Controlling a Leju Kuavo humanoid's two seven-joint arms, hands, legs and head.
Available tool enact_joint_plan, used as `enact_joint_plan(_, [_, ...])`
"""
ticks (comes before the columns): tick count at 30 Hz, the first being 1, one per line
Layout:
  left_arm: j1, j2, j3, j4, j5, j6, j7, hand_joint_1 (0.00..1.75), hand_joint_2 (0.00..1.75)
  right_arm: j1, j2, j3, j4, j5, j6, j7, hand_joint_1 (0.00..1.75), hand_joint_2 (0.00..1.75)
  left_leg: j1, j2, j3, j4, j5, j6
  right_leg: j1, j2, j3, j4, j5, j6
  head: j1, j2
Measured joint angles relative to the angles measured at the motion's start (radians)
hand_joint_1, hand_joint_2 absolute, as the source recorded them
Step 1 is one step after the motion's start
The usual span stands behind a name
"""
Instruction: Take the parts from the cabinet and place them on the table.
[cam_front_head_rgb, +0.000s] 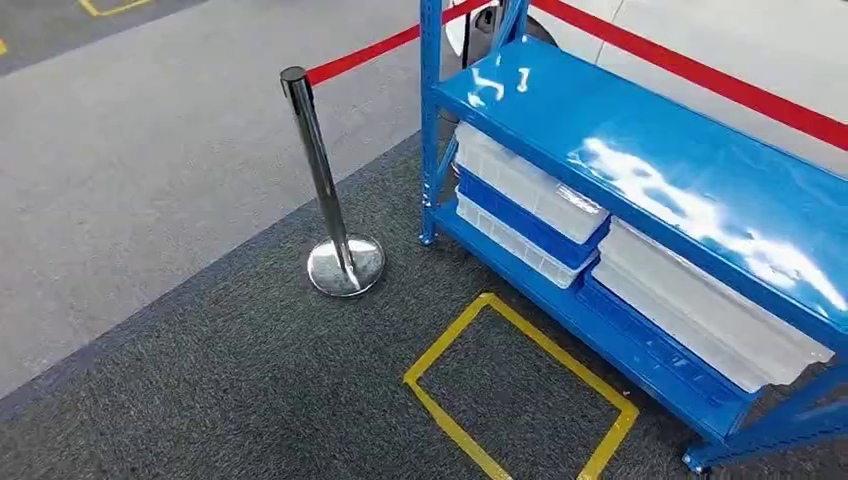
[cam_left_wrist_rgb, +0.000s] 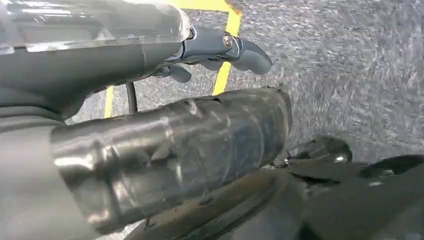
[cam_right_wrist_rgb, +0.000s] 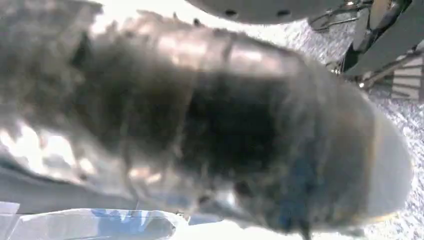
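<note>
On the left of the head view stands a polished chrome barrier post on a round base, a red belt running from its top toward the rack; the robot would do well to keep clear of both while it closes in. Next, a yellow taped rectangle marks the dark grey carpet just in front of the shelving, and it looks like the standing spot; stepping squarely into it should put the bins within reach. To the right, the blue metal shelving rack carries translucent white plastic bins stacked with blue plastic bins on its lower shelf; the parts presumably lie inside them, though none can be made out. The left hand hangs over the carpet, fingers loosely curled with nothing in them; the right hand is a close blur, and whether it is spread or closed cannot be told. The approach is the step in hand; the arms are best raised only once the robot faces the bins.
</note>
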Motion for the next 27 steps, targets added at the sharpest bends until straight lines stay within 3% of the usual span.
enact_joint_plan(1, [0.000,0.000,0.000,0.000,0.000,0.000,0.000,0.00,0.00,0.000,0.000,0.000,0.000,0.000,0.000,0.000,0.00,0.00,0.000,-0.001,0.015,-0.042,0.038,0.003,0.001,0.012,0.001,0.002,0.000,0.000,0.000,0.000])
enact_joint_plan(2, [0.000,0.000,0.000,0.000,0.000,0.000,0.000,0.00,0.00,0.000,0.000,0.000,0.000,0.000,0.000,0.002,0.00,0.00,0.000,-0.004,0.050,-0.126,0.091,0.008,0.001,0.024,0.002,0.004,-0.001,0.001,0.000,0.000])
enact_joint_plan(3, [0.000,0.000,0.000,0.000,-0.001,0.000,0.000,0.00,0.00,-0.001,0.000,0.000,0.000,0.000,0.000,0.003,0.00,0.00,0.000,-0.019,0.091,-0.222,0.141,0.014,0.001,0.036,0.003,0.006,-0.003,0.004,0.000,0.000])
enact_joint_plan(4, [0.001,0.002,0.000,0.000,-0.001,0.000,0.002,0.00,0.00,0.000,0.001,0.000,0.000,0.001,0.002,0.003,0.00,0.00,-0.001,-0.058,0.116,-0.290,0.158,0.022,-0.001,0.044,0.000,0.007,-0.003,0.005,0.000,0.000])
enact_joint_plan(5, [0.001,0.004,0.001,0.000,-0.001,0.000,0.004,0.00,0.00,-0.002,0.003,0.000,0.000,0.002,0.002,0.003,0.00,0.00,-0.001,-0.071,0.121,-0.308,0.150,0.023,0.007,0.050,-0.004,0.016,-0.007,0.013,0.000,0.000])
enact_joint_plan(6, [-0.001,0.004,0.001,0.000,-0.002,0.000,0.005,0.00,0.00,-0.002,0.003,0.000,0.000,0.003,0.002,0.003,0.00,0.00,-0.004,-0.059,0.119,-0.305,0.151,0.021,0.001,0.057,-0.008,0.012,-0.005,0.020,0.000,0.000])
enact_joint_plan(8, [-0.004,0.004,0.001,0.000,-0.004,0.000,0.004,0.00,0.00,0.002,0.003,0.000,0.000,0.007,0.002,0.003,0.00,0.00,-0.009,-0.050,0.123,-0.307,0.153,0.029,-0.005,0.071,-0.010,0.005,0.000,0.035,0.000,0.000])
enact_joint_plan(9, [-0.003,0.003,0.001,0.000,-0.005,0.001,0.004,0.00,0.00,0.003,0.002,-0.001,0.000,0.009,0.001,0.004,0.00,0.00,0.001,-0.040,0.129,-0.322,0.162,0.037,0.004,0.078,-0.009,0.004,0.001,0.043,0.000,0.000])
enact_joint_plan(10, [-0.003,0.003,0.001,0.000,-0.005,0.001,0.004,0.00,0.00,0.003,0.002,-0.001,0.000,0.011,0.001,0.004,0.00,0.00,0.002,-0.026,0.132,-0.330,0.169,0.042,0.000,0.045,-0.015,0.023,-0.014,0.042,0.001,0.000])
enact_joint_plan(11, [-0.003,0.003,0.001,0.000,-0.005,0.001,0.003,0.00,0.00,0.001,0.002,-0.001,0.000,0.012,0.000,0.004,0.00,0.00,0.002,-0.019,0.132,-0.332,0.171,0.048,0.001,0.008,-0.038,0.069,-0.050,0.044,0.005,0.000])
enact_joint_plan(13, [0.001,0.003,0.002,0.000,-0.005,0.001,0.003,0.00,0.00,0.000,0.002,-0.001,0.000,0.013,0.000,0.004,0.00,0.00,-0.001,0.003,0.130,-0.331,0.168,0.051,-0.001,-0.020,-0.115,0.227,-0.130,0.052,0.005,0.000])
enact_joint_plan(14, [0.002,0.003,0.002,0.000,-0.005,0.001,0.003,0.00,0.00,0.000,0.002,-0.001,0.000,0.013,0.000,0.004,0.00,0.00,-0.002,0.016,0.130,-0.330,0.167,0.052,-0.003,-0.023,-0.148,0.293,-0.150,0.055,0.005,0.000])
enact_joint_plan(15, [0.002,0.003,0.002,0.000,-0.005,0.001,0.003,0.00,0.00,0.000,0.003,-0.001,0.000,0.013,0.000,0.004,0.00,0.00,-0.002,0.026,0.131,-0.330,0.165,0.051,-0.006,-0.025,-0.156,0.308,-0.142,0.057,0.005,0.000])
enact_joint_plan(16, [0.002,0.003,0.002,0.000,-0.005,0.001,0.003,0.00,0.00,0.002,0.003,-0.001,0.000,0.013,0.000,0.004,0.00,0.00,-0.002,0.034,0.132,-0.328,0.163,0.049,-0.007,-0.029,-0.139,0.276,-0.113,0.058,0.005,0.000])
enact_joint_plan(18, [0.001,0.002,0.002,0.000,-0.005,0.001,0.003,0.00,0.00,0.003,0.002,-0.001,0.000,0.014,0.000,0.004,0.00,0.00,-0.002,0.049,0.138,-0.325,0.156,0.045,-0.007,-0.045,-0.049,0.107,-0.027,0.054,0.005,0.000])
enact_joint_plan(19, [0.001,0.002,0.002,0.000,-0.005,0.001,0.003,0.00,0.00,0.002,0.002,-0.001,0.000,0.014,0.000,0.004,0.00,0.00,-0.003,0.056,0.142,-0.323,0.153,0.040,-0.004,-0.081,0.000,0.018,-0.001,0.048,0.005,0.000])
enact_joint_plan(20, [0.000,0.002,0.002,0.000,-0.005,0.001,0.003,0.00,0.00,-0.001,0.002,-0.001,0.000,0.015,0.000,0.004,0.00,0.00,-0.011,0.062,0.143,-0.321,0.148,0.032,0.004,-0.097,0.002,0.009,-0.011,0.038,0.004,0.000])
enact_joint_plan(23, [-0.004,0.002,0.002,0.000,-0.005,0.001,0.003,0.00,0.00,0.001,0.002,-0.001,0.000,0.015,0.000,0.003,0.00,0.00,-0.009,0.079,0.151,-0.324,0.145,0.017,0.008,-0.070,-0.004,0.008,-0.010,0.026,0.005,0.000])
enact_joint_plan(24, [-0.005,0.002,0.002,0.000,-0.006,0.001,0.003,0.00,0.00,0.000,0.002,-0.002,0.000,0.016,-0.001,0.003,0.00,0.00,-0.010,0.089,0.157,-0.325,0.143,0.009,0.003,-0.059,-0.002,0.001,-0.006,0.017,0.004,0.000])
enact_joint_plan(25, [-0.004,0.002,0.002,0.000,-0.006,0.001,0.003,0.00,0.00,0.000,0.002,-0.002,0.000,0.016,-0.001,0.003,0.00,0.00,-0.003,0.065,0.154,-0.308,0.129,0.003,-0.003,-0.052,0.007,-0.007,0.000,0.011,0.005,0.000])
enact_joint_plan(26, [-0.004,0.002,0.003,0.000,-0.006,0.001,0.002,0.00,0.00,-0.001,0.002,-0.002,0.000,0.016,-0.001,0.003,0.00,0.00,-0.004,0.032,0.133,-0.264,0.094,0.000,-0.005,-0.044,0.005,-0.008,0.002,0.005,0.003,0.000])
enact_joint_plan(27, [-0.002,0.002,0.003,0.000,-0.006,0.001,0.002,0.00,0.00,-0.003,0.002,-0.002,0.000,0.016,-0.001,0.003,0.00,0.00,-0.002,0.015,0.100,-0.193,0.053,-0.002,-0.005,-0.038,0.003,-0.008,0.003,0.001,0.001,0.000])
